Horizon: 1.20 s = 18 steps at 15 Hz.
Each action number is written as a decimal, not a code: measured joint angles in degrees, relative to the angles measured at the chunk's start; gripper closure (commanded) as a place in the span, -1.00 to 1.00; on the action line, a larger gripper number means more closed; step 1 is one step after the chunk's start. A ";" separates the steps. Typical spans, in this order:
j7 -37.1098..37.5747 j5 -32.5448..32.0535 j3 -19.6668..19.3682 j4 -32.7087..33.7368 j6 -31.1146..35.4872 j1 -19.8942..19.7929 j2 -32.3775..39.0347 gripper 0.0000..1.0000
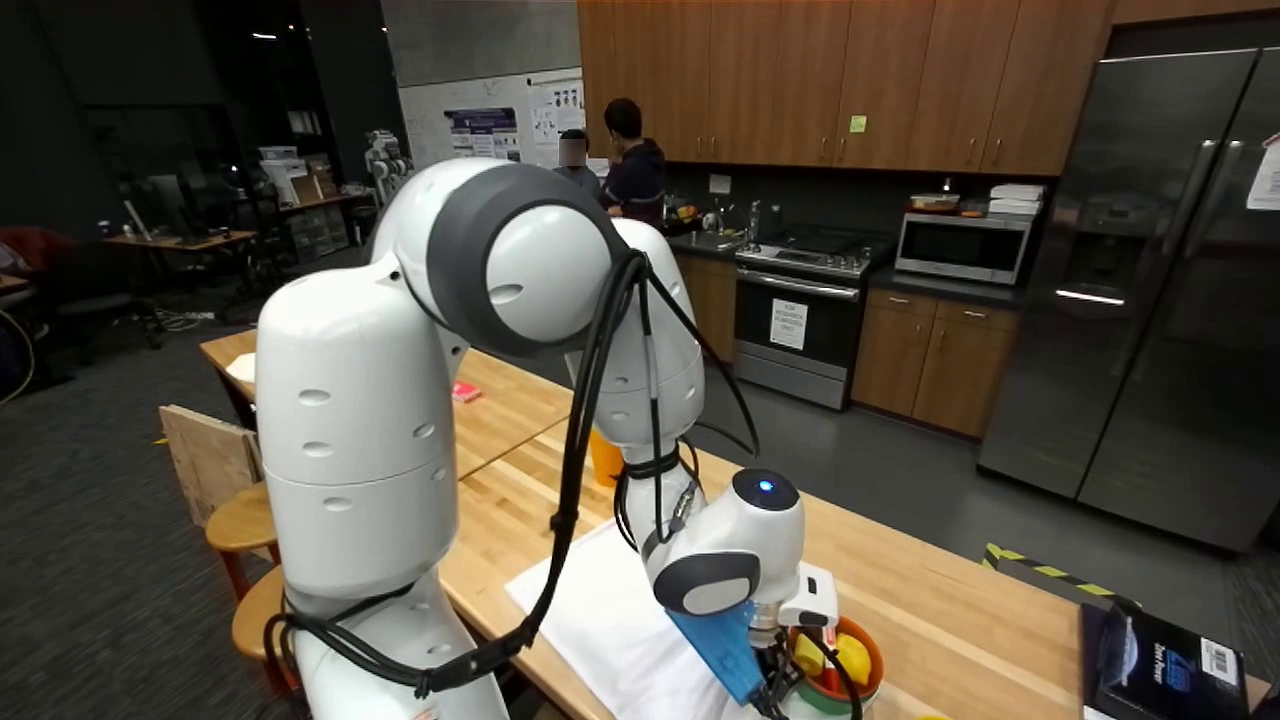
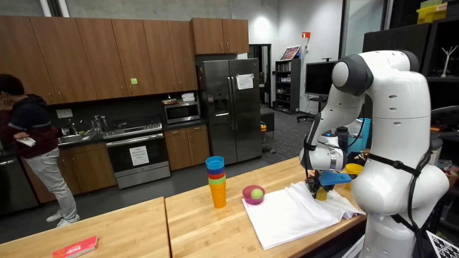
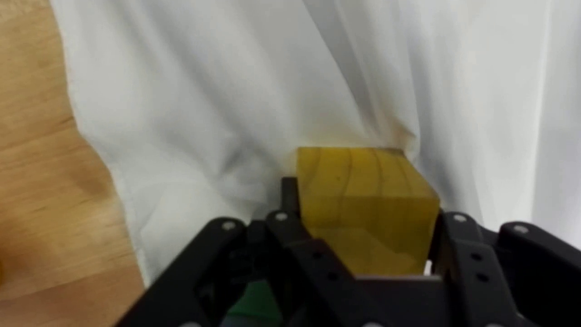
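Note:
My gripper (image 3: 365,213) is closing on a yellow block (image 3: 363,175) with dark wood-grain lines, one finger on each side of it. The block also shows below the gripper (image 2: 315,188) in an exterior view (image 2: 321,195). It is over a creased white cloth (image 2: 287,218), which fills most of the wrist view (image 3: 181,81); I cannot tell whether the block presses on it. In an exterior view the gripper (image 1: 775,685) is partly hidden by cables, and the block is not visible there. An orange bowl (image 1: 872,650) with yellow and red things stands beside the gripper, above a green rim.
A stack of coloured cups (image 2: 217,190) and a pink bowl (image 2: 248,197) holding a green ball (image 2: 256,194) stand by the cloth. A yellow cup (image 2: 354,169) is behind the gripper. A red packet (image 2: 76,248) and a black box (image 1: 1165,665) lie farther off.

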 measured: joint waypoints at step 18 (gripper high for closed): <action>-0.93 -12.54 -4.72 2.55 -24.98 0.13 -7.42 0.38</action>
